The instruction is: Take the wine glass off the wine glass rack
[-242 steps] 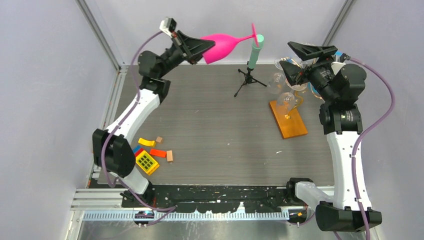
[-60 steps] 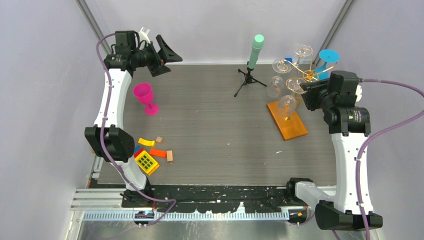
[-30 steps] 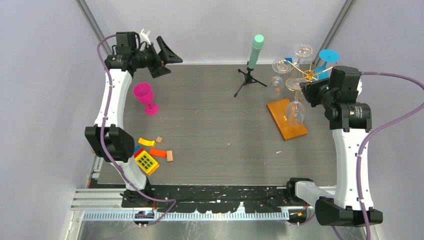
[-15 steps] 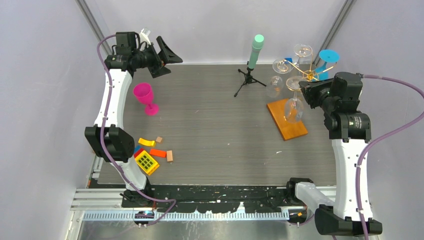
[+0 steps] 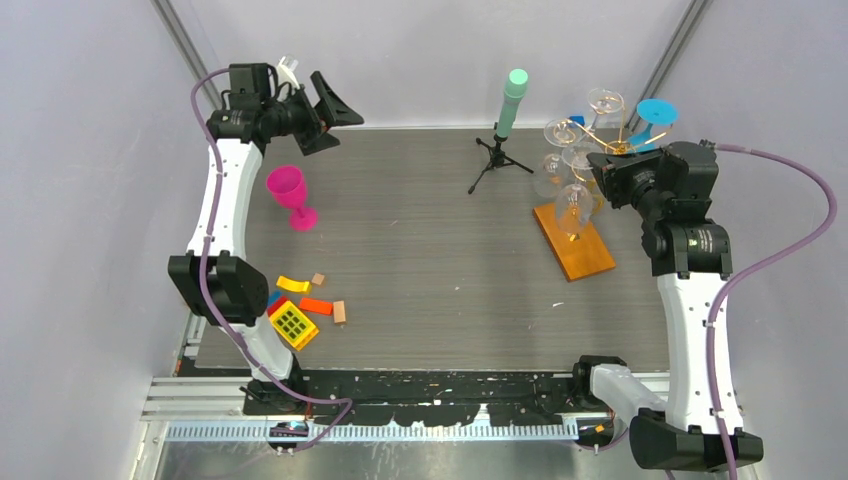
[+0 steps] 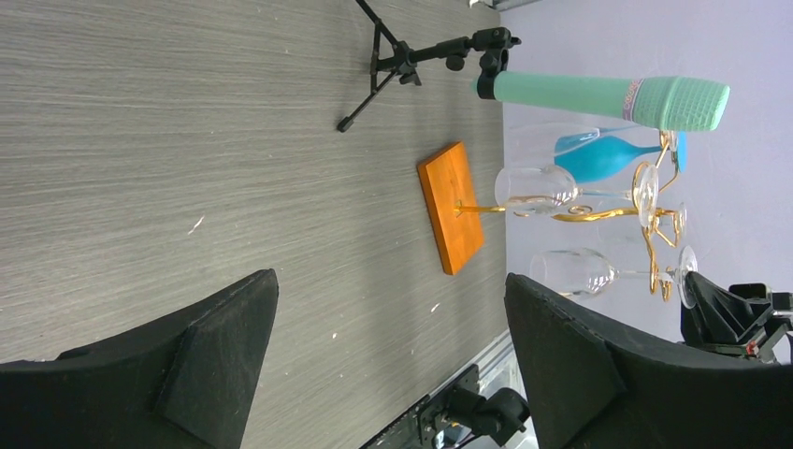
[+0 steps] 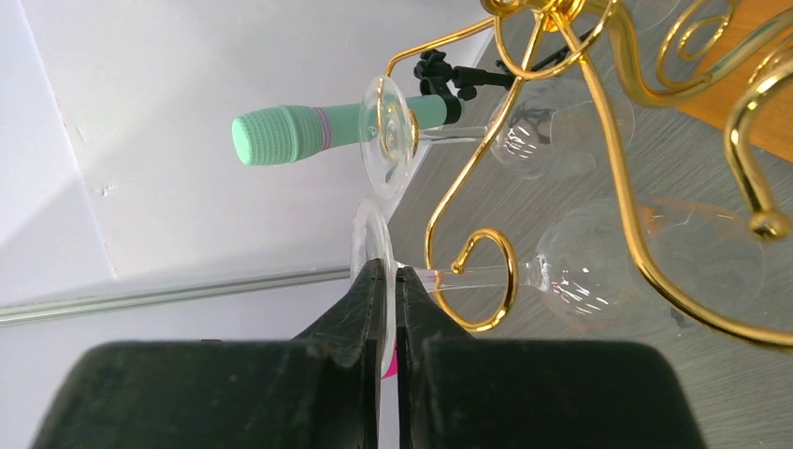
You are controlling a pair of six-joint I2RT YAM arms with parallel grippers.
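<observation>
Up at the rack, your right gripper pinches the foot of the wine glass, stem hooked in a curl; pull crookedly and it could snag, toppling everything. Your left gripper gapes empty.

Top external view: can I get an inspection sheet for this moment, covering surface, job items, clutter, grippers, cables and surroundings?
Surface: grey wood-grain table, a few pale specks.
Job's things: wine glass rack upright at right rear; a blue glass and clear ones hang on it. One clear glass has its stem in a gold curl. Pink wine glass stands upright at left.
Clutter: coloured blocks near left; tripod with mint-green cylinder at rear.
Grippers: right gripper shut on the clear glass's foot; left gripper open, empty.
Cables: purple cables loop off both arms, away from the rack.
Surroundings: plain walls, metal frame posts.
</observation>
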